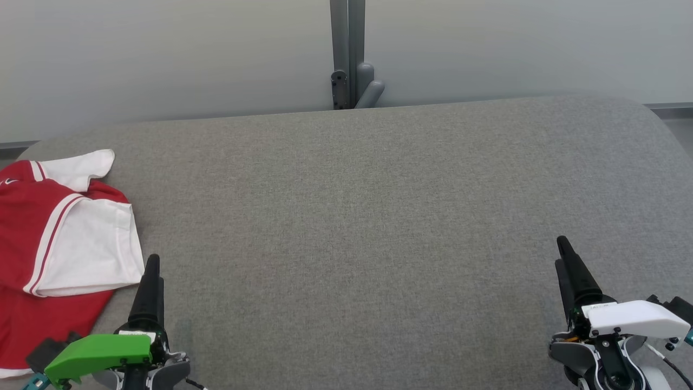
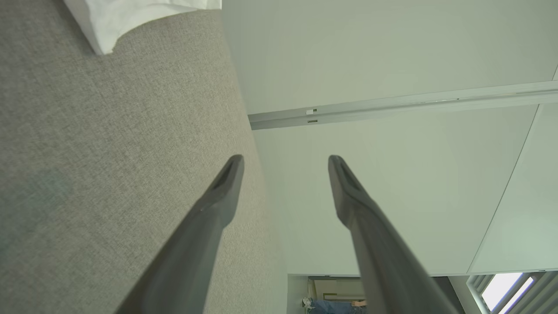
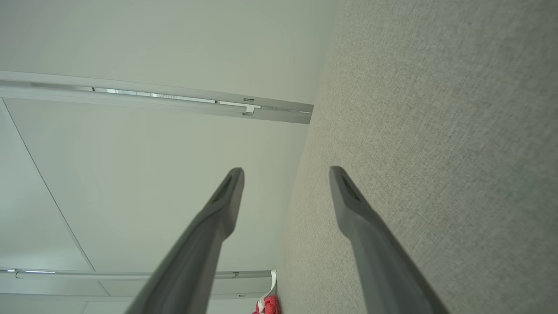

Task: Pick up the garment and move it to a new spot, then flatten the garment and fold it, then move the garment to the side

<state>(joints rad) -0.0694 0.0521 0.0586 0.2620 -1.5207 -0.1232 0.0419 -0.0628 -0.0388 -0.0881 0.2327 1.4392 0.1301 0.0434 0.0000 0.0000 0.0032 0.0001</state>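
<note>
1. One garment [image 1: 59, 233], a red and white shirt, is lying crumpled at the left edge of the one grey fabric-covered desk [image 1: 352, 216], with part of it running out of the head view.
2. Two pincers are hovering over the near side of the desk, one at each lower corner of the head view, well apart from each other.
3. The left pincer [image 1: 153, 265] is standing wide open and is holding nothing. Its two dark fingers are pointing away from the robot, near the garment's white part. In the left wrist view, a white corner of cloth is showing ahead of the tips and apart from them.
4. The right pincer [image 1: 560, 252] is also gaping fully and gripping nothing, over grey fabric and well apart from the garment.
5. One green cover [image 1: 97, 352] is sitting on the left wrist, and one white cover [image 1: 633, 317] is sitting on the right wrist.
6. One grey post [image 1: 347, 54] is rising against the pale wall [image 1: 162, 65] behind the desk's far edge.
</note>
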